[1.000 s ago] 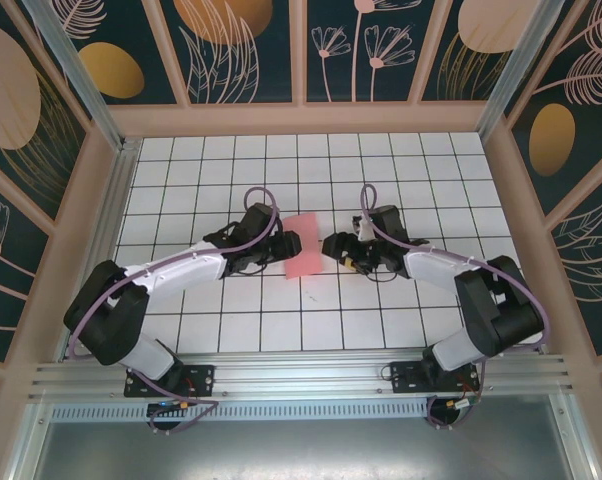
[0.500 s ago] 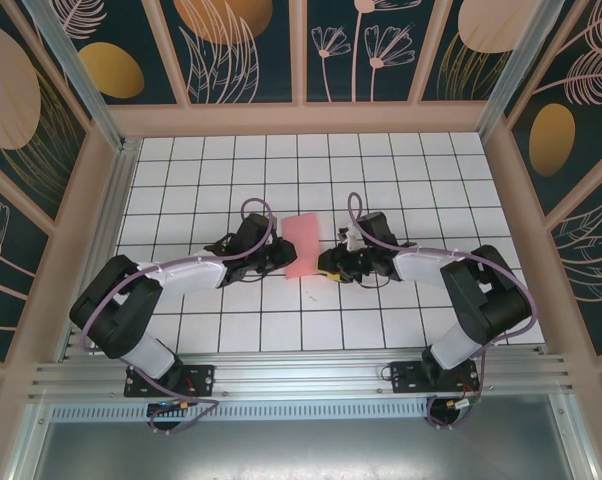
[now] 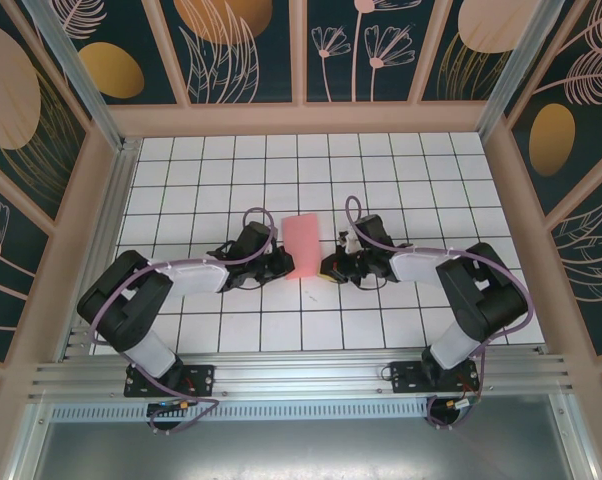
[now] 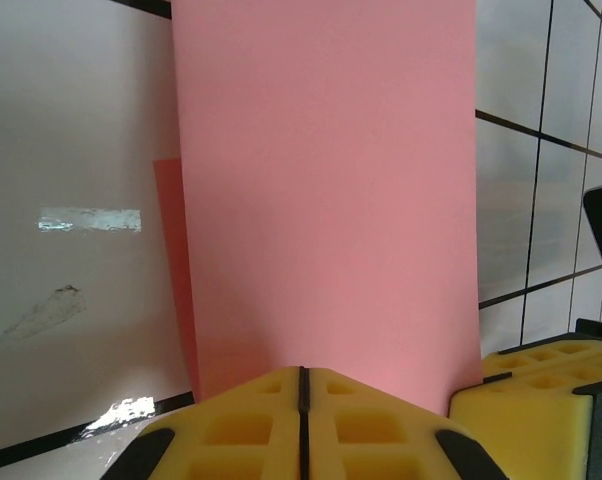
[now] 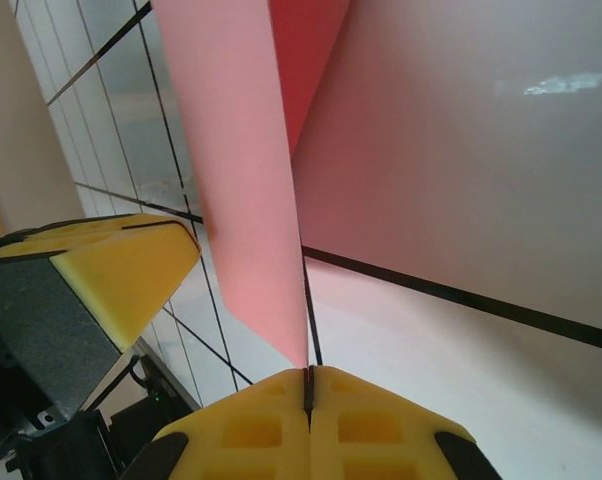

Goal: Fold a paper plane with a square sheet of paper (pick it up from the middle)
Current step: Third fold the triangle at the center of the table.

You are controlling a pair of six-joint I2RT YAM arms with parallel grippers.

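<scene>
Item: square sheet of paper (image 3: 303, 243), mid-table (image 3: 211, 160), raised off the grid, with its lower edge at 6 o'clock between your two pincers.

Left pincer (image 3: 283, 266): the top view leaves its jaws unclear to you. The left wrist view shows the pads pressed together on the sheet's bottom edge.

Right pincer (image 3: 327, 268): the right wrist view shows it closed on a lower corner.

Wrist views add a darker second layer behind the front face.

Room: you have bare tiles from 9 through 12 to 3 o'clock, with the walls well apart.

place: lab robot cell | cues: aluminium frame (image 3: 301, 385), gridded table (image 3: 181, 160)
</scene>
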